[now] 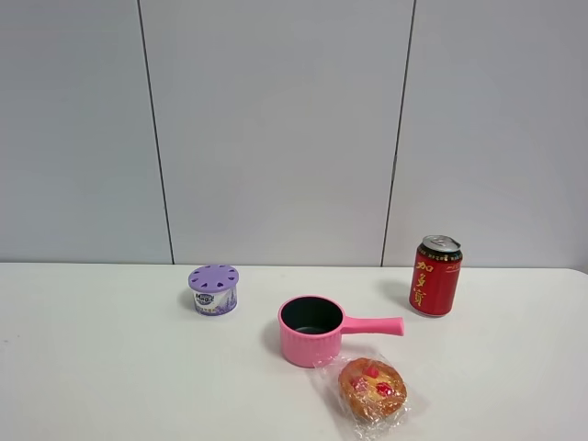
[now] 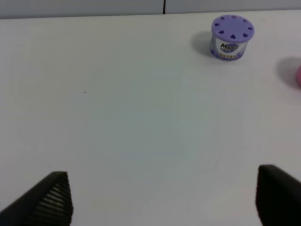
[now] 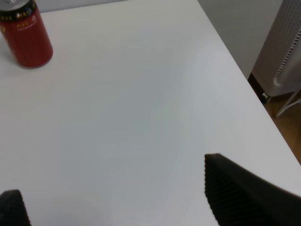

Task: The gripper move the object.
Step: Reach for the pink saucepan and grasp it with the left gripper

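Observation:
The object, a small pink saucepan with a dark inside, stands on the white table near the middle, its straight handle pointing right. Only a pink sliver of it shows in the left wrist view. My left gripper hovers open over bare table, well short of the pan, with nothing between its dark fingers. My right gripper is also open and empty, over bare table some way from the red can. Neither arm shows in the exterior high view.
A purple-lidded round container stands left of the pan. A red can stands behind it on the right. A wrapped pastry lies just in front of the handle. The table's right edge borders a white perforated unit.

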